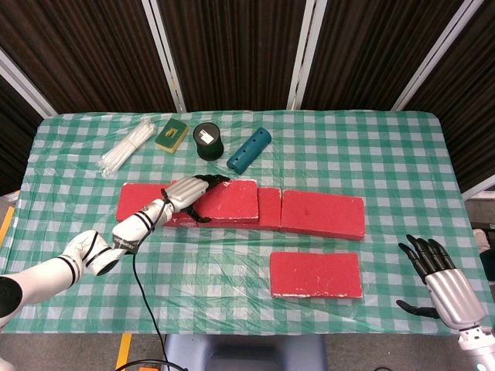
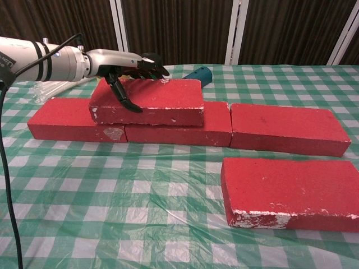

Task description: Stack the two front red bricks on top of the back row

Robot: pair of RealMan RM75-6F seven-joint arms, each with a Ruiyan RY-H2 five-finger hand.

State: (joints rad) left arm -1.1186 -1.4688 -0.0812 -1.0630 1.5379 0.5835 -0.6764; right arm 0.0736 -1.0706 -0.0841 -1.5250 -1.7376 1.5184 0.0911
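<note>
One red brick (image 1: pixel 228 199) (image 2: pixel 154 101) lies on top of the back row, over the joint between the left back brick (image 1: pixel 138 202) (image 2: pixel 70 124) and the middle back brick (image 1: pixel 269 209) (image 2: pixel 185 131). My left hand (image 1: pixel 189 193) (image 2: pixel 126 67) grips its left part, fingers over the top to the back edge, thumb down the front face. The right back brick (image 1: pixel 322 214) (image 2: pixel 289 129) has nothing on it. A second front red brick (image 1: pixel 315 274) (image 2: pixel 291 193) lies flat before the row. Well right of that brick, near the table's front, my right hand (image 1: pixel 437 270) is open and holds nothing.
Behind the row lie a bundle of white strips (image 1: pixel 128 147), a green and yellow sponge (image 1: pixel 172 135), a black roll (image 1: pixel 207 141) and a teal cylinder (image 1: pixel 249 149) (image 2: pixel 197 74). A checked cloth under clear plastic covers the table (image 1: pixel 232 309).
</note>
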